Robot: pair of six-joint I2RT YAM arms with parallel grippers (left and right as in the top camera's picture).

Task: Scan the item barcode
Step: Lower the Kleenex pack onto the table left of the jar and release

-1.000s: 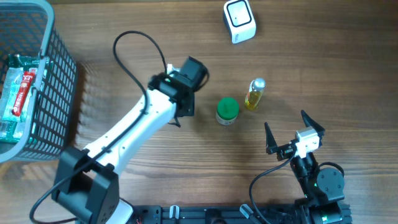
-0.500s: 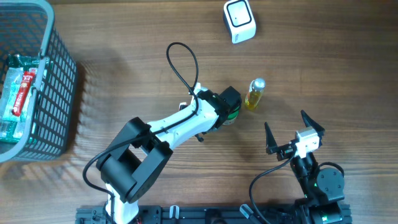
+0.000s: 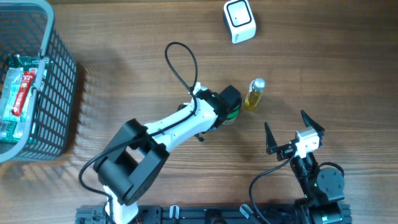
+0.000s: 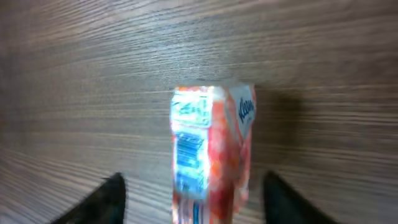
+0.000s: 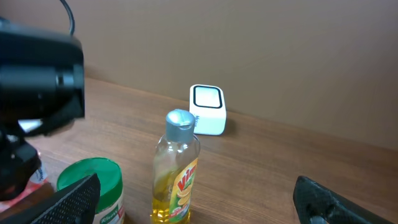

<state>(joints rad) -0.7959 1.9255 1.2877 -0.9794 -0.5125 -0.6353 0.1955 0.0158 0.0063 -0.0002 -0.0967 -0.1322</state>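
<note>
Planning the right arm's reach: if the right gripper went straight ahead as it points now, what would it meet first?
Probably the clear yellow bottle with the silver cap; the white boxy scanner stands farther back.

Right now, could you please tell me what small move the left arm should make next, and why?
Probably lift the left gripper straight up: its jaws stand apart on either side of the tissue pack, which lies on the table ungripped, and the green-lidded jar stands close, so a sideways move might knock it.
</note>
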